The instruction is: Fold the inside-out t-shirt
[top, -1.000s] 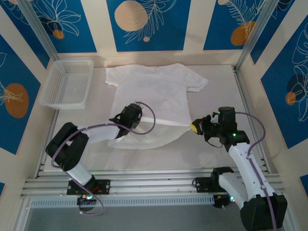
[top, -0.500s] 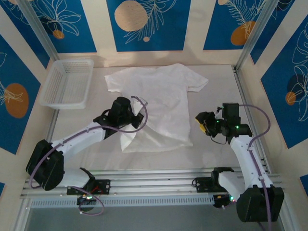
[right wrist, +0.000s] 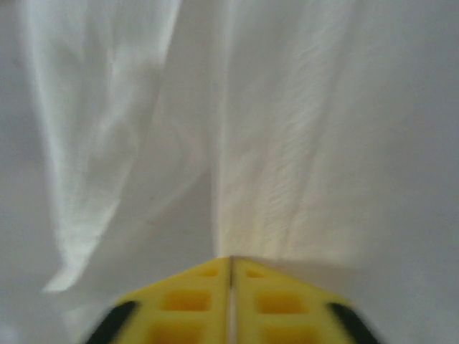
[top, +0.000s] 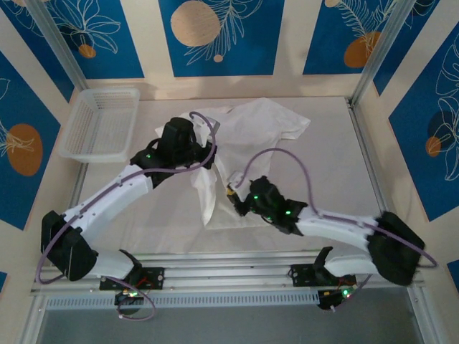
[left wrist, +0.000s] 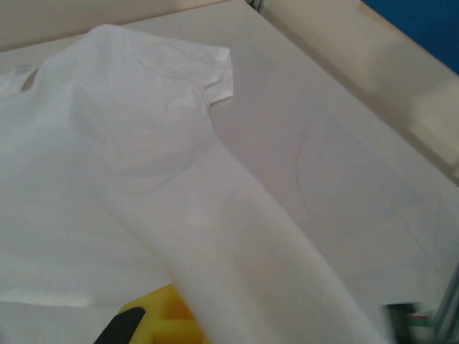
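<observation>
Inside-out t-shirt [top: 267,127], white and wrinkled, gripped by the left arm on the white table [top: 337,168].

Left pincer [top: 201,152]: jaws closed on the cloth at the shirt's left side. In the left wrist view one yellow finger pad [left wrist: 163,317] shows at the bottom edge. Fabric drapes across it and runs away toward a short sleeve [left wrist: 211,68].

Right pincer [top: 233,195]: jaws pressed together, with the two yellow pads [right wrist: 204,290] meeting along a thin line in the right wrist view. Creases converge on the tips, though the close, soft view leaves it unclear whether a fold is pinched between them.

Outward from the pincers, the shirt's left half is drawn over toward the middle. It forms a narrow, bunched strip that runs toward the near edge, just left of the right pincer. The sleeve and the upper body lie flat toward the far side of the table.

White mesh basket [top: 107,92]: at the far left corner, apart from the shirt.

Both arms reach inward from the near edge, the right one lying low across the table toward the centre.
</observation>
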